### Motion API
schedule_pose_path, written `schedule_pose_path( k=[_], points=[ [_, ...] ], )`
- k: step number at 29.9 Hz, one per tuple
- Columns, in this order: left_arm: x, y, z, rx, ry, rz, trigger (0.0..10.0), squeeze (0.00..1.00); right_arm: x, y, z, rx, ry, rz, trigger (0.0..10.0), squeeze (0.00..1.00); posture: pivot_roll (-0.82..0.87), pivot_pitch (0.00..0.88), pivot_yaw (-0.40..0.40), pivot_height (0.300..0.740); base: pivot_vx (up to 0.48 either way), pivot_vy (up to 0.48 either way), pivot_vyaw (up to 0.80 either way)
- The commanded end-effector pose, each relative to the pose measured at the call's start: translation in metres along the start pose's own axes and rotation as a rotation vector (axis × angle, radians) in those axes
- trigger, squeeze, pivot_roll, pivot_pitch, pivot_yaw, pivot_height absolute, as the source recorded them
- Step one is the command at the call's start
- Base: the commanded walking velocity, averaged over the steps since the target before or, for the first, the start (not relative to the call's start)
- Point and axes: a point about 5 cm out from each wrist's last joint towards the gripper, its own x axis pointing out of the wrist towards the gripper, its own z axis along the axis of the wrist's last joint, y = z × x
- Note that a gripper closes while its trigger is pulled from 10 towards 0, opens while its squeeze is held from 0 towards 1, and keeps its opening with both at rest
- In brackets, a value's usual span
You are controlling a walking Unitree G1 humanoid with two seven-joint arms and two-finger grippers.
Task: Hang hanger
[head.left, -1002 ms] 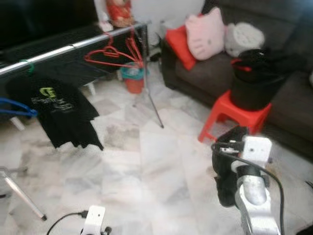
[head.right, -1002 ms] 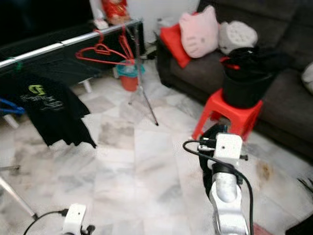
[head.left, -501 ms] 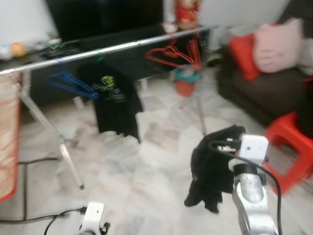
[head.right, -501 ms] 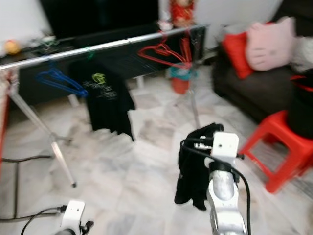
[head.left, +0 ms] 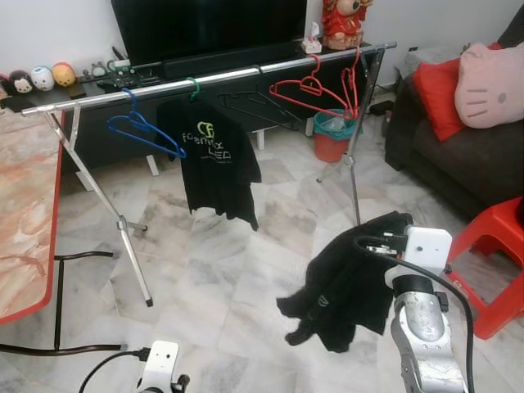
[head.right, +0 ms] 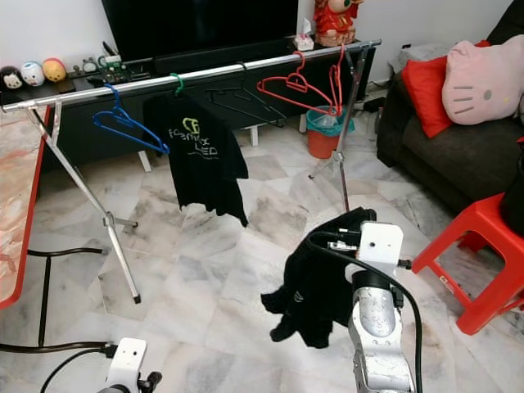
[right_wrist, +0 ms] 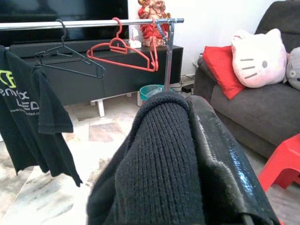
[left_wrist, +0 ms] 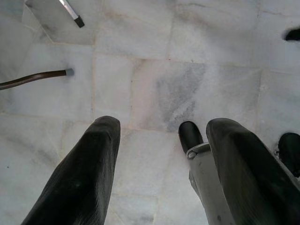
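Marble floor tiles (head.left: 246, 270) spread out below and ahead of the right gripper (right_wrist: 187, 140), with a silver clothes rail (head.left: 205, 78) standing across the room well beyond it, in front of a dark TV cabinet (head.right: 205, 74). The right gripper is raised in front of the robot and clamped on a black garment (head.left: 348, 286), whose knit fabric bunches over the fingers (right_wrist: 220, 159) and hangs down below the wrist; held high like this, it stays off the floor while being carried toward the rail. No hanger can be made out inside that garment, so whether one is in it cannot be told.

On the rail, far ahead of the gripper, hang a blue hanger (head.left: 143, 131), a black T-shirt (head.left: 213, 160) on a green hook, a thin black hanger (right_wrist: 65, 54) and a set of red hangers (head.left: 315, 90) by the rail's far post. The free stretch between black hanger and red hangers looks like the likely spot to hang the load.

The left gripper (left_wrist: 159, 159) hangs low, pointing at the floor, its fingers spread apart and empty, idle.

Compared with a second ago, the camera has swung away from the sofa (head.left: 458, 155) and red stool (head.left: 491, 262); the rail now faces the robot squarely, sharper than half a second ago, and the garment shows far more fully below the right wrist.
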Motion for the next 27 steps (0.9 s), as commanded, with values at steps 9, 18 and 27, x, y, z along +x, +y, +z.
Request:
schedule_pose_path(
  k=[9,18,27],
  points=[
    [0.0000,0.0020,-0.0002,0.020,0.005,0.010,10.0,0.00,0.0030,0.0021,0.0122,-0.003,-0.049,0.014,10.0,0.00,-0.16,0.000,0.035,0.740,0.000,-0.270,0.48],
    [0.0002,0.0004,0.0003,0.020,0.003,0.004,10.0,0.00,0.0030,0.0023,0.0122,0.002,-0.048,0.012,10.0,0.00,-0.16,0.000,0.035,0.740,0.000,-0.317,0.07],
    [0.0002,0.0004,0.0005,0.018,0.002,0.002,10.0,0.00,0.0029,0.0029,0.0129,0.003,-0.048,0.013,10.0,0.00,-0.16,0.000,0.037,0.740,0.000,-0.333,0.00]
  ],
)
